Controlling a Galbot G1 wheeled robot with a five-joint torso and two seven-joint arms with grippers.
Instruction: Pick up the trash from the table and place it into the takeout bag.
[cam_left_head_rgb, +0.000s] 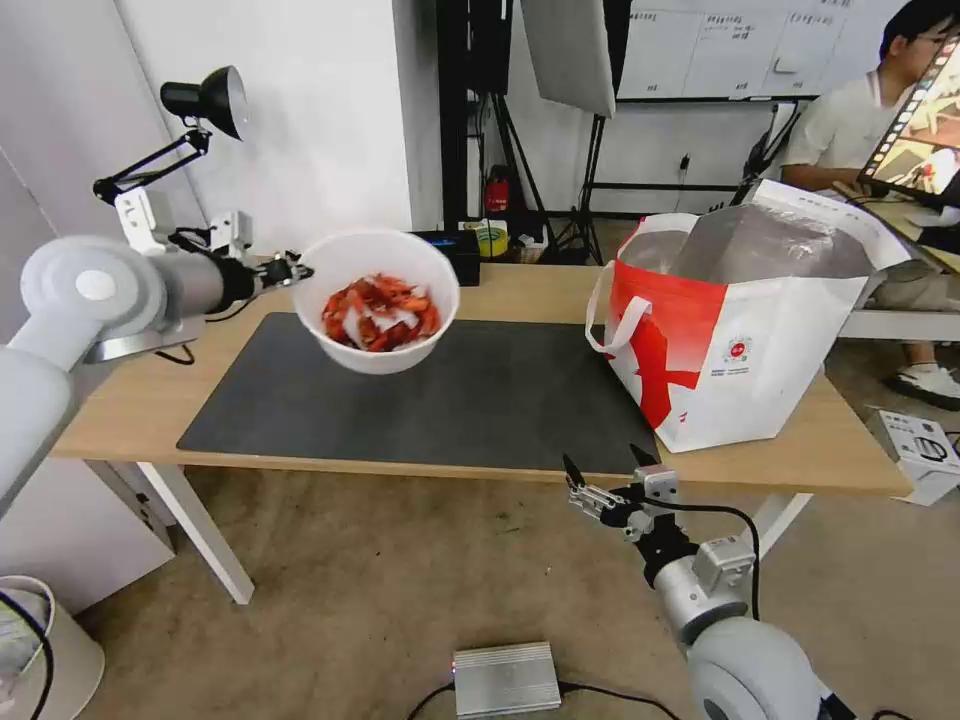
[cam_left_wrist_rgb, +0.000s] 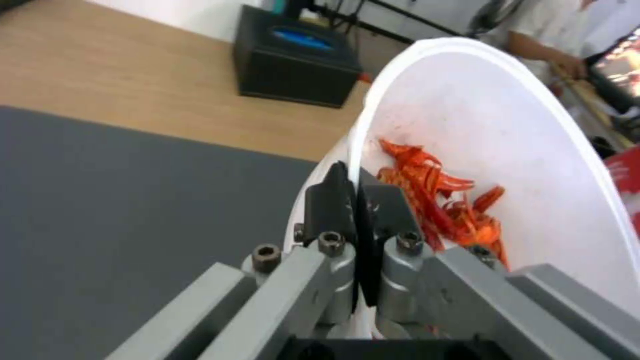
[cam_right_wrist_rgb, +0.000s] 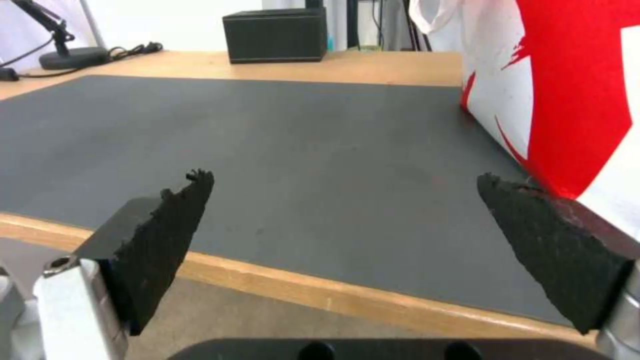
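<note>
Left pincer clamped on the rim of the white bowl of crayfish shells, held above the grey mat on the table; the bowl hides part of the black box behind. Right pincer gapes open, low off the table's front edge, near the takeout bag

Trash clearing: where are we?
Looks nearly done: the grey mat carries no loose trash. In hand: the left gripper pinches the rim of the white bowl of red shells, held tilted above the mat. Left: getting it into the takeout bag, standing open. The right gripper waits open near the table edge.
</note>
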